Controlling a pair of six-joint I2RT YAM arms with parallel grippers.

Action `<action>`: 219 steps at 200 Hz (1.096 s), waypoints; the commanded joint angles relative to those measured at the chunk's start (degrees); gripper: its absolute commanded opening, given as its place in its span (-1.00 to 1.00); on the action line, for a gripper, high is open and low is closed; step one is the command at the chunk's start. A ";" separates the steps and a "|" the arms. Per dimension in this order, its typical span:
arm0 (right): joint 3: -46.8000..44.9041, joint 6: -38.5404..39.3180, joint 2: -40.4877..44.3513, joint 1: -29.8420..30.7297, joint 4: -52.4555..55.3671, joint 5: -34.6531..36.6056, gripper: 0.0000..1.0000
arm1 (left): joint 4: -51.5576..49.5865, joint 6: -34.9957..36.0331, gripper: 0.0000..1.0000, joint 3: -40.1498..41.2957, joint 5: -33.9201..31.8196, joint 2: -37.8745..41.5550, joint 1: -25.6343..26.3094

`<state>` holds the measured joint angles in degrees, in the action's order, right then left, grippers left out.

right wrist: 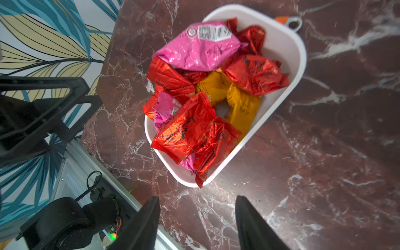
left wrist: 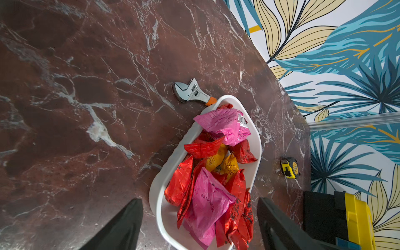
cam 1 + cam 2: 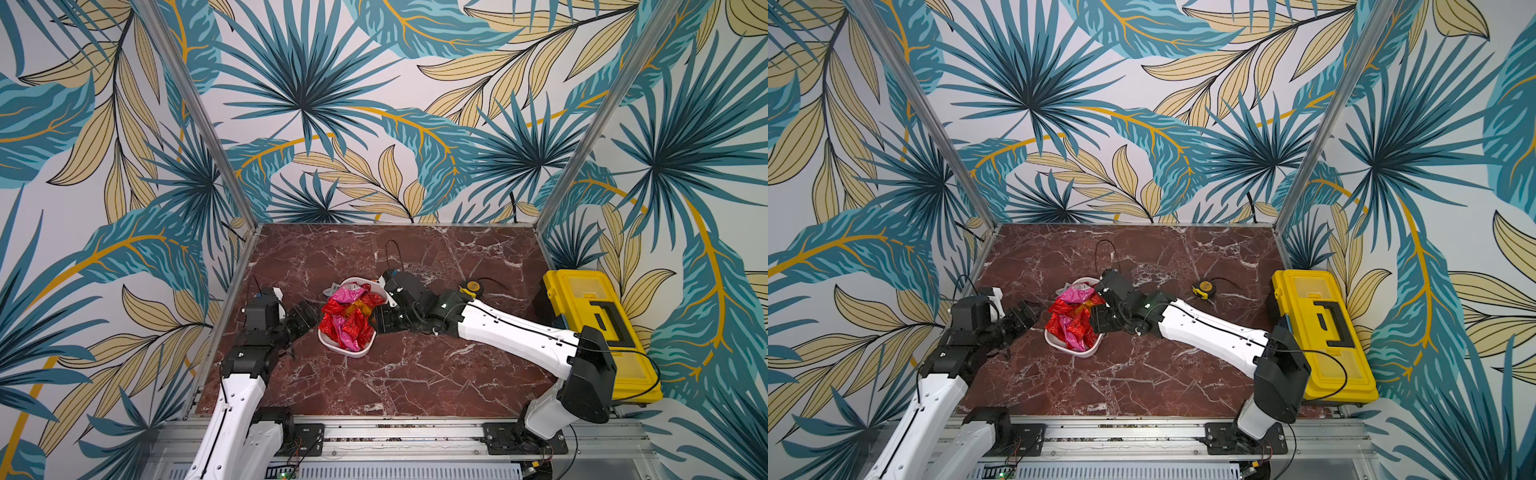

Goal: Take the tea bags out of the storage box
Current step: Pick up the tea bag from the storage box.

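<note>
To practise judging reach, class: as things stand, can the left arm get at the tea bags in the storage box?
Probably yes. The left gripper is open right beside the storage box, and the tea bags lie heaped and uncovered; nothing stands between them.

The tea bags (image 1: 194, 134) are shiny red, a few orange-yellow, two pink with dark print. The box (image 1: 287, 49) is plain white. The table (image 3: 415, 374) is dark red marble veined white. The toolbox (image 3: 582, 299) and tape measure (image 3: 1203, 288) are yellow and black. The wrench (image 2: 190, 92) is silver with an orange grip. The walls (image 3: 332, 104) show teal and cream leaves.
</note>
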<state>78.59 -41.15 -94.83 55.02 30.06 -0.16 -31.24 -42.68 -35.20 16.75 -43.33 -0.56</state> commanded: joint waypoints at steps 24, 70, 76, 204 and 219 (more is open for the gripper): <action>5.59 -13.28 -8.39 1.81 4.12 3.85 0.05 | -1.35 -1.62 0.70 -1.07 0.82 2.30 0.29; 10.89 -14.96 -14.19 1.76 6.86 7.07 -0.13 | -2.09 -1.32 0.70 -0.54 1.99 3.65 0.25; 11.36 -15.37 -14.81 1.80 7.41 7.35 -0.14 | -2.09 -1.30 0.70 -0.53 2.14 3.82 0.27; 14.61 -15.14 -19.13 1.84 10.28 9.39 -0.43 | -1.34 -3.81 0.71 1.85 2.30 6.28 0.30; 15.09 -15.10 -19.58 1.84 10.37 8.70 -0.52 | -1.28 -4.08 0.71 1.89 1.94 6.50 0.25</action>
<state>91.92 -56.60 -113.08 56.66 39.09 8.99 -32.47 -46.15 -34.37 19.38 -37.91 -0.45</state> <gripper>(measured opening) 0.265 0.855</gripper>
